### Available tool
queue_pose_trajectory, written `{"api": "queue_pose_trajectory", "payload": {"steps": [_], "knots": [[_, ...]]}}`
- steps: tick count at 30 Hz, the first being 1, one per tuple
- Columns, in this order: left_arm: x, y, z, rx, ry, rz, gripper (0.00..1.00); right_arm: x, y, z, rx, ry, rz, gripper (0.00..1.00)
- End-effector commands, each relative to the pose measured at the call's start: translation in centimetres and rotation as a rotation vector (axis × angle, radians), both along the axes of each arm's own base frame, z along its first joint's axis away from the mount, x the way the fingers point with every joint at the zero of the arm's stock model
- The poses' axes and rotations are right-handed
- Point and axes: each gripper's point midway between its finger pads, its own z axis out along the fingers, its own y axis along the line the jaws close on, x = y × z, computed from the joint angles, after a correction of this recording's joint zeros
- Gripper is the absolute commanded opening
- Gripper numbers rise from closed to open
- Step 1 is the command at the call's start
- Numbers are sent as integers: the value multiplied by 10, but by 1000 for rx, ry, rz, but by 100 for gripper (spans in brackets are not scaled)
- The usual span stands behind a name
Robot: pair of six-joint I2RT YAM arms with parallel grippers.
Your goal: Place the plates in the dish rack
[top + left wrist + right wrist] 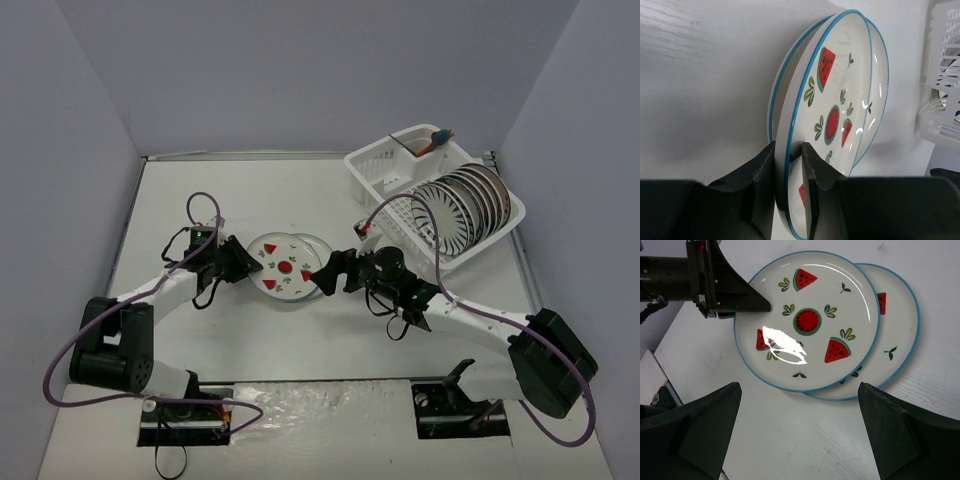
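Note:
Two white plates with blue rims and red watermelon slices lie overlapping at the table's middle, the upper plate (pixel 283 266) partly over the lower plate (pixel 318 256). My left gripper (pixel 246 262) is shut on the upper plate's left rim; the left wrist view shows the rim (pixel 788 150) pinched between the jaws. My right gripper (pixel 328 276) is open and empty just right of the plates; in its wrist view the upper plate (pixel 807 320) and lower plate (pixel 897 325) lie ahead of its spread fingers (pixel 705 430). The dish rack (pixel 365 176) stands at the back right.
Several striped plates (pixel 455 210) stand on edge in the rack. Its corner cup (pixel 425 142) holds an orange and blue utensil. The rack's wall shows at the right of the left wrist view (pixel 945 75). Grey walls enclose the table on three sides.

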Motion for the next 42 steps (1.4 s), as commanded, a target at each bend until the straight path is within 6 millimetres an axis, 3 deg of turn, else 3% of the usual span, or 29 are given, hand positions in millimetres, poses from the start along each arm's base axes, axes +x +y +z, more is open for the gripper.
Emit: {"api": "queue_pose_trajectory", "payload": {"steps": [1, 11, 15, 22, 34, 42], "knots": [[16, 4, 59, 2, -145, 21, 0, 5, 5, 53, 69, -126, 2, 100], [-3, -9, 141, -111, -296, -37, 0, 0, 5, 90, 124, -94, 48, 100], [-14, -18, 173, -173, -369, -90, 0, 8, 0, 107, 145, -113, 42, 100], [-24, -30, 213, -260, -477, -160, 0, 29, -13, 97, 151, -61, 30, 100], [-38, -42, 255, -343, -626, -267, 0, 35, 5, 96, 228, -31, 171, 100], [-42, -48, 258, -371, -656, -310, 0, 31, 16, 99, 285, -38, 255, 91]]}}
